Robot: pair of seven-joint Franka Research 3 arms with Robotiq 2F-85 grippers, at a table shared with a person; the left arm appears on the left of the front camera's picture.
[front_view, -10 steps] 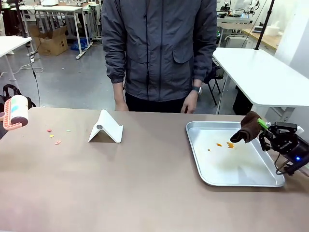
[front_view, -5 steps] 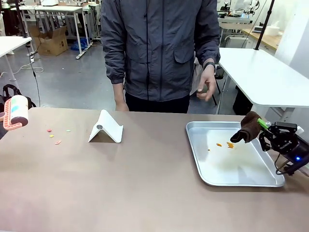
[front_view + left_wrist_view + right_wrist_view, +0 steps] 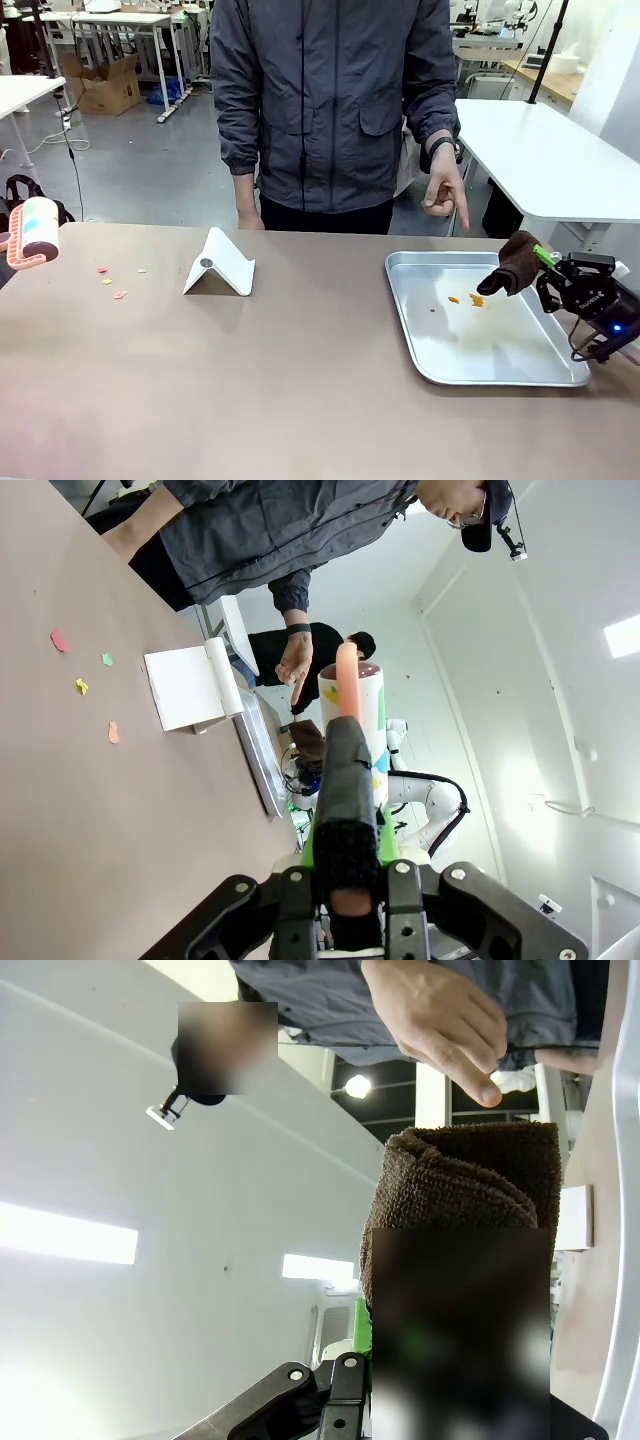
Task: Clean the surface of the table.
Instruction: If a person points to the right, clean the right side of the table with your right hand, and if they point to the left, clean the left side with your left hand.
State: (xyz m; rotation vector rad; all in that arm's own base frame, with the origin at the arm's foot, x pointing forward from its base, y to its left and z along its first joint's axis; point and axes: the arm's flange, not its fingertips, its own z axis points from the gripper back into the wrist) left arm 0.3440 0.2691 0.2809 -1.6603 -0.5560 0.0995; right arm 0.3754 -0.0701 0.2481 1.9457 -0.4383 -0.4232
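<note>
Two grippers were clamped: your left gripper on a lint roller, your right gripper on a brown cloth above the tray. The table lay beneath, scraps at its left.

Bright, even overhead light falls on the table, leaving only faint, soft shadows (the tray gleams mildly along its metal). The front view is sharp. In the right wrist view, ceiling panels glare white.
</note>
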